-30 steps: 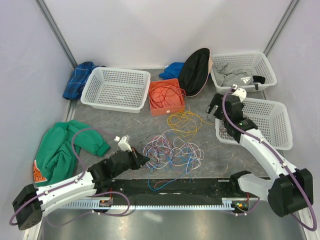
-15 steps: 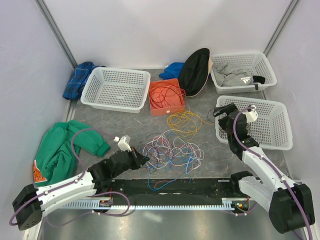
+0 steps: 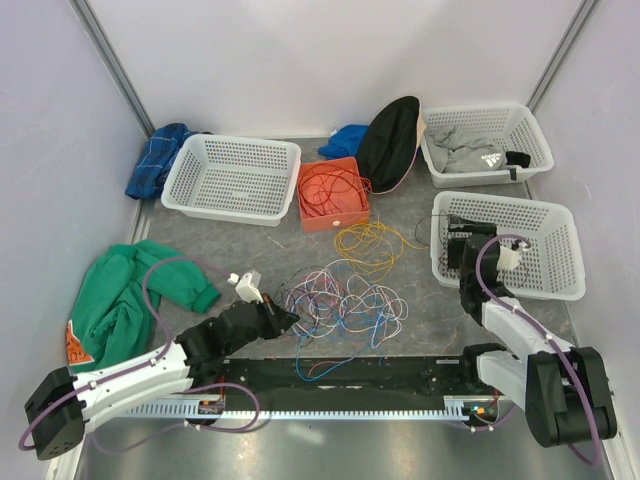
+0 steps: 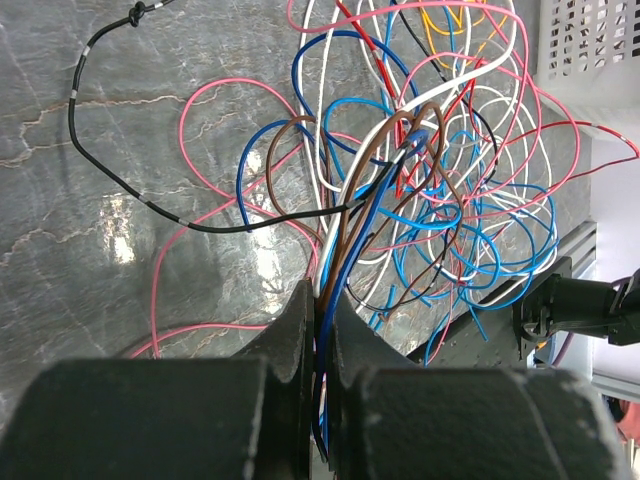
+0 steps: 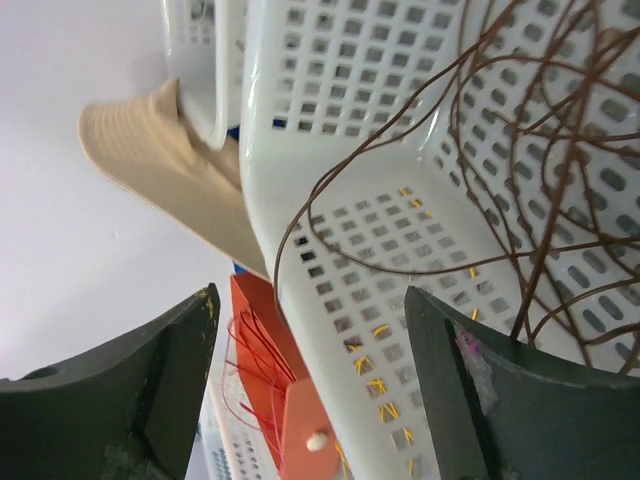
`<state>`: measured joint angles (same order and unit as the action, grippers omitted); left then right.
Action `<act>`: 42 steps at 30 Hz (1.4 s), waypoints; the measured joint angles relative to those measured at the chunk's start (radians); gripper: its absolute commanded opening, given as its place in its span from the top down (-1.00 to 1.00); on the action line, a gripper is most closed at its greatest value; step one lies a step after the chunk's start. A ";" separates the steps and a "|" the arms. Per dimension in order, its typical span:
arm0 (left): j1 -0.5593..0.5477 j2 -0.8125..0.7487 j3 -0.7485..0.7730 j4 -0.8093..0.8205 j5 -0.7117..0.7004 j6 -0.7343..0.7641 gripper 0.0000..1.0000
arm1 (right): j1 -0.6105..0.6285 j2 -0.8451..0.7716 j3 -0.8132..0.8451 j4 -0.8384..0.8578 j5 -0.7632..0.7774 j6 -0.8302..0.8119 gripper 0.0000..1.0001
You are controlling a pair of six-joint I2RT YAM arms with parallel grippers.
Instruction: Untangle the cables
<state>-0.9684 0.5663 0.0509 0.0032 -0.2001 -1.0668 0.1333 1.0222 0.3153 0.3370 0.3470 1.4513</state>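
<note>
Cables (image 3: 345, 305) lie in a loose tangle of pink, blue, white, brown and black loops on the grey surface (image 3: 250, 250), near the middle and just beyond the arm bases. At the far left a green garment (image 3: 120, 295) is heaped by the wall, with a blue cloth (image 3: 158, 158) behind it and an empty-looking white basket (image 3: 232, 180) beside that. The left arm (image 3: 130, 375) reaches in from the near left corner to the left edge of the tangle. In the left wrist view the left jaws are closed on a small bundle of strands (image 4: 330, 260), brown, blue, white and black, pinched between the fingers (image 4: 295, 330), while a black cable (image 4: 100, 150) trails off to the left. Behind the tangle sits an orange box (image 3: 333, 195) holding red coils, with yellow cables (image 3: 368, 240) spread on the surface just to its right and a black cap (image 3: 388, 140) further back. On the right stand two more white baskets, the rear one (image 3: 530, 120) holding a grey garment and the near one (image 3: 555, 250) just in front of it. The right arm (image 3: 520, 330) holds its wrist over the left end of that near basket. The right jaws stand wide apart with nothing between them, and a brown cable (image 5: 520, 180) loops inside the basket just beyond them.
</note>
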 measured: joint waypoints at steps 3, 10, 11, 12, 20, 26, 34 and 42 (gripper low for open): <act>0.000 0.000 0.000 0.000 0.000 -0.003 0.96 | -0.042 0.028 -0.015 0.030 -0.010 0.033 -0.18; 0.000 0.004 0.000 0.005 0.000 -0.011 0.96 | -0.072 0.074 -0.016 0.111 -0.026 0.046 -0.06; 0.000 0.009 0.000 0.008 0.000 -0.011 0.97 | -0.078 0.085 -0.016 0.123 -0.030 0.045 -0.04; 0.000 0.013 0.000 0.008 0.000 -0.011 0.96 | -0.082 0.095 -0.016 0.130 -0.035 0.045 -0.01; 0.000 0.035 0.000 0.014 0.000 -0.013 0.96 | -0.117 0.243 -0.016 0.232 -0.117 0.039 0.72; 0.000 0.035 0.000 0.015 0.000 -0.017 0.96 | -0.121 0.234 -0.014 0.261 -0.140 0.010 0.99; 0.000 0.037 0.000 0.019 0.000 -0.018 0.96 | -0.125 0.083 0.077 0.153 -0.149 -0.073 -0.28; 0.000 0.056 0.000 0.038 0.001 -0.019 0.96 | -0.125 0.096 0.116 0.080 -0.171 -0.085 -0.44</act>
<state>-0.9684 0.6220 0.0509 0.0414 -0.1993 -1.0855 0.0082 1.1179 0.4313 0.4171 0.1764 1.3659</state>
